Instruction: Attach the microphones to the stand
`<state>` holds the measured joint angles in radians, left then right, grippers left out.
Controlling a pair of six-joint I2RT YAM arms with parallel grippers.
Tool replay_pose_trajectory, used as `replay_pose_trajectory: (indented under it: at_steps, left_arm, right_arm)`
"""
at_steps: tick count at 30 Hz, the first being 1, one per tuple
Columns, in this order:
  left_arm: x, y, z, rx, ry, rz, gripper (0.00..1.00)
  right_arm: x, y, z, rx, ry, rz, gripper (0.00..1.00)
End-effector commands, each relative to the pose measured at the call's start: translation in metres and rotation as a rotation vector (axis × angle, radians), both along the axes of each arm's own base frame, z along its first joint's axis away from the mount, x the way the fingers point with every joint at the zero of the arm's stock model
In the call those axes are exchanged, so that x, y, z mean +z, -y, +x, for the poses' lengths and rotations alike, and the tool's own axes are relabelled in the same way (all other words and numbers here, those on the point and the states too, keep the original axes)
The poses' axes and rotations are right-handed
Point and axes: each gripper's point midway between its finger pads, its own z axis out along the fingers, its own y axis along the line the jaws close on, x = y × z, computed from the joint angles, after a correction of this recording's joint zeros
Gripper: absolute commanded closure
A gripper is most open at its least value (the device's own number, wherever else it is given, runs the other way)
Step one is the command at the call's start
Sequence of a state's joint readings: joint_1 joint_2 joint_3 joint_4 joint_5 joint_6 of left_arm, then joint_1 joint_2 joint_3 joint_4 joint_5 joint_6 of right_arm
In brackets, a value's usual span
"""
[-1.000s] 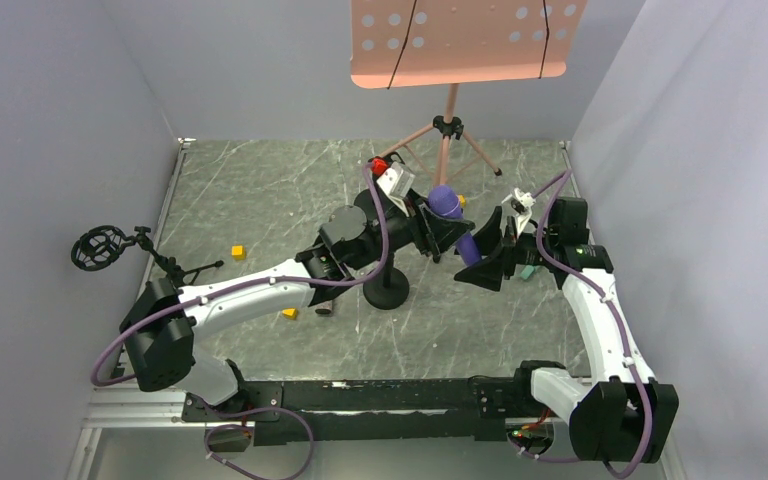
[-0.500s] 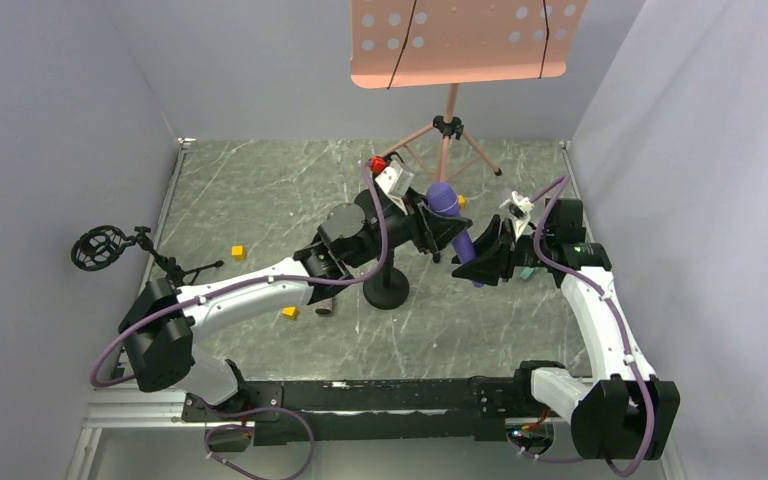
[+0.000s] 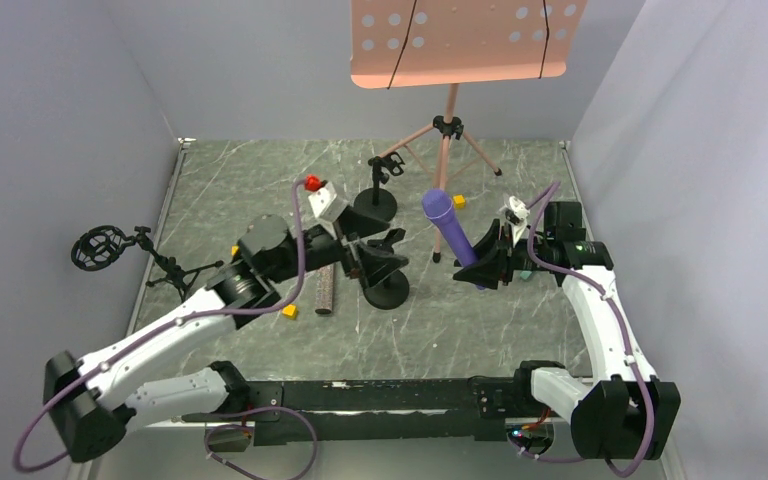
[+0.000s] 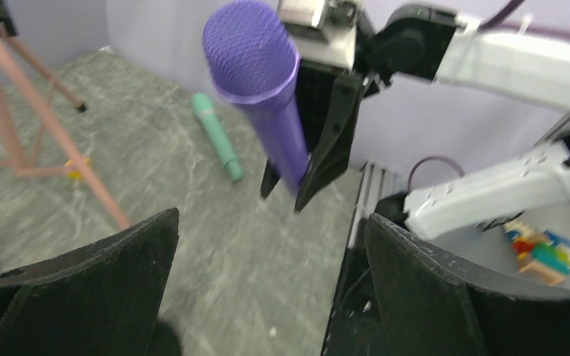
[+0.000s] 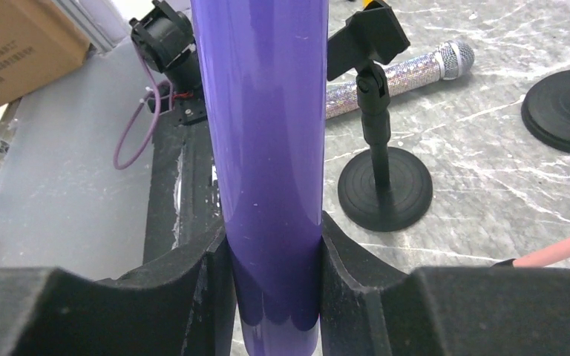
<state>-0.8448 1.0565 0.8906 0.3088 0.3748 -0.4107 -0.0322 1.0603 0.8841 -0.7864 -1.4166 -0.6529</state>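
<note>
Now left gripper (image 4: 271,222), released, has withdrawn; right gripper (image 5: 273,252), apparently alone, grasps purple microphone (image 3: 452,228).

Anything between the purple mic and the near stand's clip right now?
Nothing lies between the purple mic and the clip of the near stand in the right wrist view. From above, though, the open left gripper overlaps that stand and may crowd the approach.
</note>
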Motion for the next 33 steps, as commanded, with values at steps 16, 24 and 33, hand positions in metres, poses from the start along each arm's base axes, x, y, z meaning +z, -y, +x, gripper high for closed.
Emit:
replay_pose_trajectory:
  at_steps: [16, 24, 33]
  left_arm:
    - [-0.114, -0.066, 0.024, 0.243, 0.515, 0.307, 0.01]
    - [-0.108, -0.047, 0.052, 0.274, 0.501, 0.284, 0.01]
    - [-0.106, -0.027, 0.061, 0.234, 0.465, 0.214, 0.01]
  right_arm:
    - [-0.006, 0.003, 0.002, 0.042, 0.231, -0.048, 0.94]
    - [-0.007, 0.003, 0.002, 0.047, 0.228, -0.052, 0.94]
    - [-0.006, 0.003, 0.001, 0.048, 0.227, -0.047, 0.94]
